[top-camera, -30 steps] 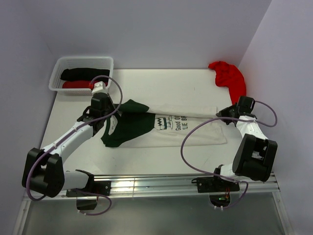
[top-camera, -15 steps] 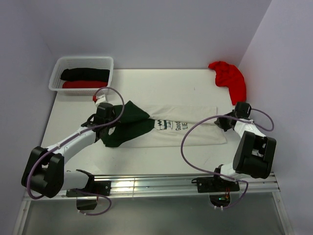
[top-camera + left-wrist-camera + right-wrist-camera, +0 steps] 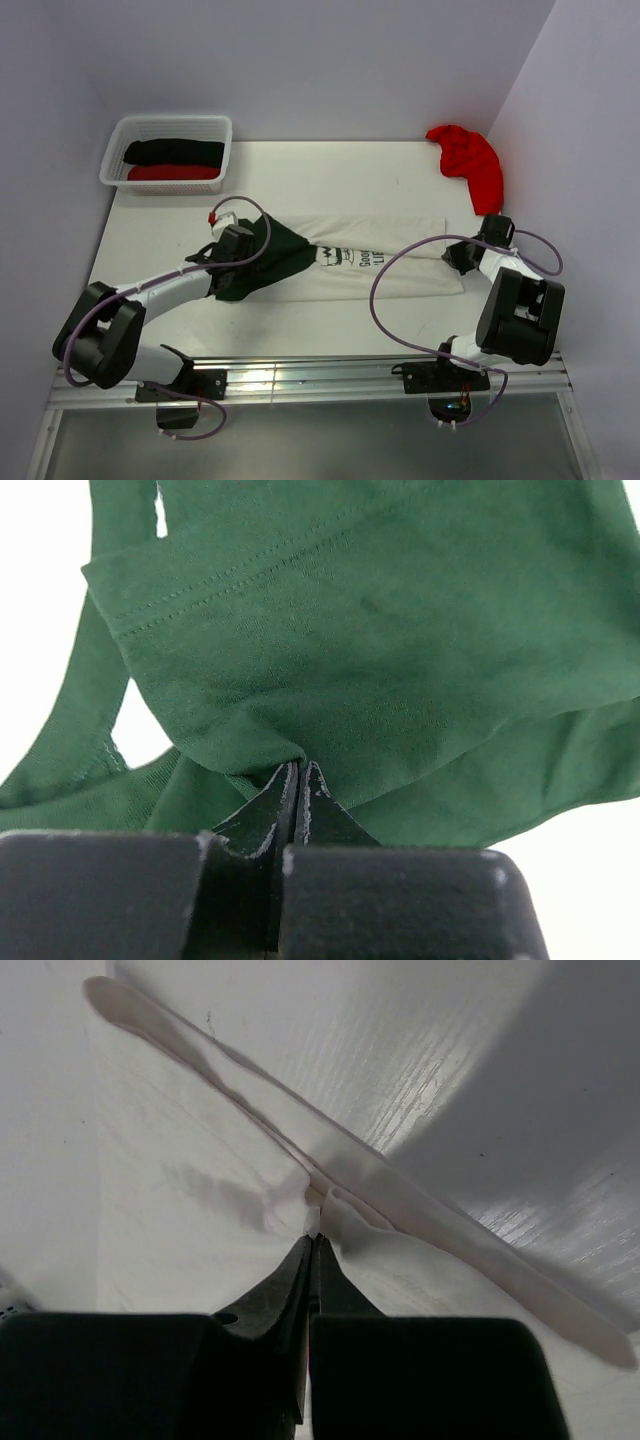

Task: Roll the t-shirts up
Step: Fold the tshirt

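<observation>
A white table (image 3: 330, 170) is seen from above, walled in at the back and on both sides. Across its middle a cream tee (image 3: 400, 268) is laid, folded into a long narrow band that runs from left to right, with part of its dark print showing near the centre. The band's left end is made up of the green sleeve (image 3: 380, 630), which is bunched and partly lifted off the table; its right end lies flat and pale.

The left arm (image 3: 160, 290) is stretched low from its base toward the green end, and the right arm (image 3: 520, 310) is bent back on itself close to the right wall.

A red tee (image 3: 470, 160) is heaped unrolled in the far right corner, partly against the wall, well apart from the cream one.

A basket (image 3: 108, 170) is set in the far left corner. Two rolls are held in it side by side: a black roll (image 3: 175, 151) toward the back and a red roll (image 3: 175, 172) toward the front.

The left gripper (image 3: 300, 770) is closed, a pinch of green sleeve cloth being clamped between its fingertips. The right gripper (image 3: 313, 1240) is likewise closed, with a small fold of the cream tee's edge nipped at its tips; from there a raised ridge of cloth is drawn diagonally across the table.
</observation>
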Controlling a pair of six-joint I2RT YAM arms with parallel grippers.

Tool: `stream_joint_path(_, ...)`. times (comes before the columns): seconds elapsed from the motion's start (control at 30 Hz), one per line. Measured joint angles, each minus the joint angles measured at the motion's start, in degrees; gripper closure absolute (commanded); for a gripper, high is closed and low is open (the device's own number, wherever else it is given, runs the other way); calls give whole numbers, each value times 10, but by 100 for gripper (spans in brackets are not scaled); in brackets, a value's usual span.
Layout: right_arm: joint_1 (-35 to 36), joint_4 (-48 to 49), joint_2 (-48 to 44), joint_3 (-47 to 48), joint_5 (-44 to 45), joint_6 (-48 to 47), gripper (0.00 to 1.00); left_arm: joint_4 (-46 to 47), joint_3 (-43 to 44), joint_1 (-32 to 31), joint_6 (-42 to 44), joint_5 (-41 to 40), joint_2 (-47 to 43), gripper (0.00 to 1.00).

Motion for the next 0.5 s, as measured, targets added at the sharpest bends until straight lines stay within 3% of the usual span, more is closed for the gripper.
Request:
stream_joint_path(0.27,-9,6,0,-10,6,0,100,-27,0,-49,-35,-42,24,100)
stream_joint_path(0.5,-11,8,0,-15,12,0,100,-50,0,-54,-61,-67,22,96)
